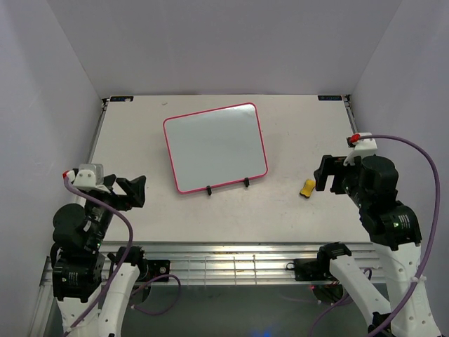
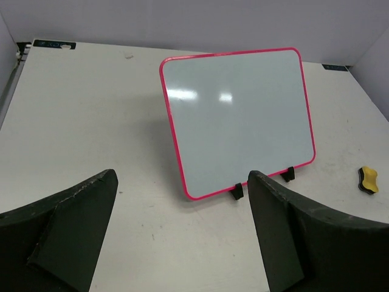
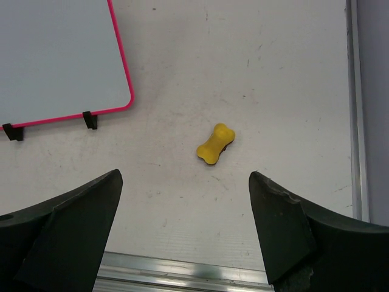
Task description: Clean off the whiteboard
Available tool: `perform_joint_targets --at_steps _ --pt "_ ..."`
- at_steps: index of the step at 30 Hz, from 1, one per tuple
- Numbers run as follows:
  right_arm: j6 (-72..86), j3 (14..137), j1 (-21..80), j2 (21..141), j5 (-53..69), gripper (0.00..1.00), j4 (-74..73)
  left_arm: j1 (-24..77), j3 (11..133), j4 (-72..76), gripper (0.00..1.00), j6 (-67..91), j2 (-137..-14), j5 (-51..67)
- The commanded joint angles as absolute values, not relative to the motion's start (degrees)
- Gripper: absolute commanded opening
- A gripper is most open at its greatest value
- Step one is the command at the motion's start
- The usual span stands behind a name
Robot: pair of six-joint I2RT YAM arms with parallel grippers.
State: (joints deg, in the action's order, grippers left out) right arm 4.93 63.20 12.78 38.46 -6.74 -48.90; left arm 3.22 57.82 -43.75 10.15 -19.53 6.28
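Glossy blank whiteboard (image 1: pixel 216 146), rounded corners, thin pink frame, tilted on matte table (image 1: pixel 133 133). Left claw (image 1: pixel 136 191) wide, empty. Right claw (image 1: pixel 325 175) likewise.

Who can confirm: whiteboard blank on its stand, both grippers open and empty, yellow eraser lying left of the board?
Wrong side: top external shows the yellow eraser lying right of the whiteboard. The rest holds: blank, on its stand, left gripper and right gripper open and empty.

There is one whiteboard (image 1: pixel 216 146), one yellow eraser (image 1: pixel 307 188) and one tabletop (image 1: pixel 140 126). Two black stand feet (image 1: pixel 208 190) show at the lower edge of the board. I count two pincers, the left pincer (image 1: pixel 135 191) and the right pincer (image 1: pixel 326 177), each with two fingers (image 2: pixel 67 225).
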Motion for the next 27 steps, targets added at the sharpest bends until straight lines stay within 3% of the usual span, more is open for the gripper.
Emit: perform_joint_targets --at_steps 1,7,27 --pt "3.9 61.4 13.0 35.0 -5.1 0.9 -48.0 4.5 58.4 -49.4 0.98 9.6 -20.2 5.5" --pt "4.5 57.4 13.0 33.7 -6.8 0.9 -46.8 5.5 57.6 -48.4 0.98 10.1 -20.2 2.6" --pt "5.7 55.8 13.0 33.8 -7.5 0.9 -44.0 5.7 54.2 -42.7 0.98 12.9 -20.4 9.1"
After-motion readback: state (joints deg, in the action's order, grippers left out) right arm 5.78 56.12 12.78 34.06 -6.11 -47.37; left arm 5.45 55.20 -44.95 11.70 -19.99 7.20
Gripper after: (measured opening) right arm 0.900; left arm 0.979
